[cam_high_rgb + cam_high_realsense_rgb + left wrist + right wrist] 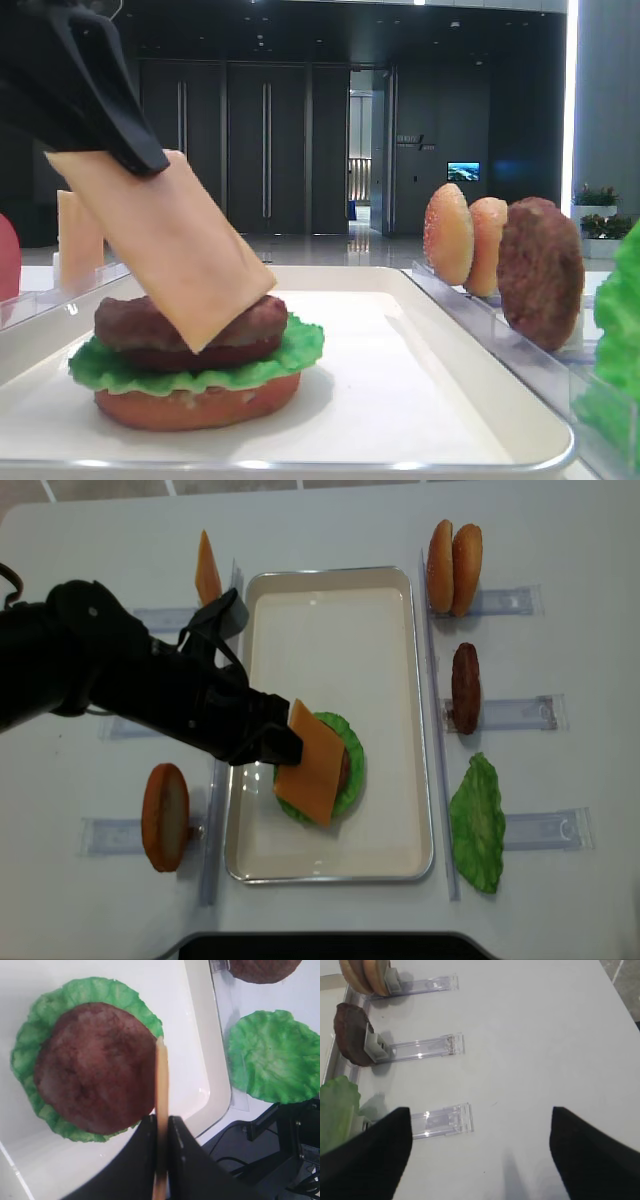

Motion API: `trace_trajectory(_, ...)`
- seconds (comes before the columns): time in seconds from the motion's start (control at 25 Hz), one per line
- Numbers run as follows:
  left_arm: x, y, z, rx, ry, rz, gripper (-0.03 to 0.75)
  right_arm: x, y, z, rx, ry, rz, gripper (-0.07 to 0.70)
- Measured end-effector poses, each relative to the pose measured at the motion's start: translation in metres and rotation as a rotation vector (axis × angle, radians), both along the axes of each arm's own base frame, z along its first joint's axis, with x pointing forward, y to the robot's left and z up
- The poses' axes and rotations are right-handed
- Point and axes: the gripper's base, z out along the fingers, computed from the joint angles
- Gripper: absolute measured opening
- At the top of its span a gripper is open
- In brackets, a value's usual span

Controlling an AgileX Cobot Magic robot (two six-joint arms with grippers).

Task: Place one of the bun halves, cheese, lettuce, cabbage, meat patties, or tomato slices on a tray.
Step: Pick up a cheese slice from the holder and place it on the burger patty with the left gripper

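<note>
My left gripper (275,742) is shut on the upper corner of a pale yellow-orange cheese slice (312,765). The cheese (165,250) hangs tilted, and its lower edge rests on the brown meat patty (130,325). That patty lies on a green lettuce leaf (290,350) over a bun half (200,405) in the white tray (420,400). In the left wrist view the cheese (161,1080) shows edge-on between the gripper's (161,1132) black fingers, beside the patty (95,1067). My right gripper (480,1152) is open over bare table, holding nothing.
Right of the tray, clear holders carry two bun halves (453,568), a patty (465,687) and a lettuce leaf (478,820). On the left stand another cheese slice (207,570) and a red-orange disc (165,815). A clear holder (445,1120) lies near the right gripper.
</note>
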Motion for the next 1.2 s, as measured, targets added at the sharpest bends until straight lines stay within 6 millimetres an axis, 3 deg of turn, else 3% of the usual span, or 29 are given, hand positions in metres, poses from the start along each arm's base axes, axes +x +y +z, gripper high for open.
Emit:
trace_trajectory(0.64,0.005,0.008,-0.004,0.100,-0.087,-0.039,0.056,0.000,0.000,0.000,0.000,0.000,0.000,0.538)
trace_trajectory(0.8,0.010,0.011,-0.005,0.132,-0.144,-0.027,0.204,0.000,0.000,0.000,0.000,0.000,0.000,0.538)
trace_trajectory(1.04,0.012,0.012,-0.005,0.151,-0.175,-0.024,0.548,0.000,0.000,0.000,0.000,0.000,0.000,0.538)
trace_trajectory(1.2,0.012,0.013,-0.005,0.160,-0.180,-0.033,0.668,0.000,0.000,0.000,0.000,0.000,0.000,0.538)
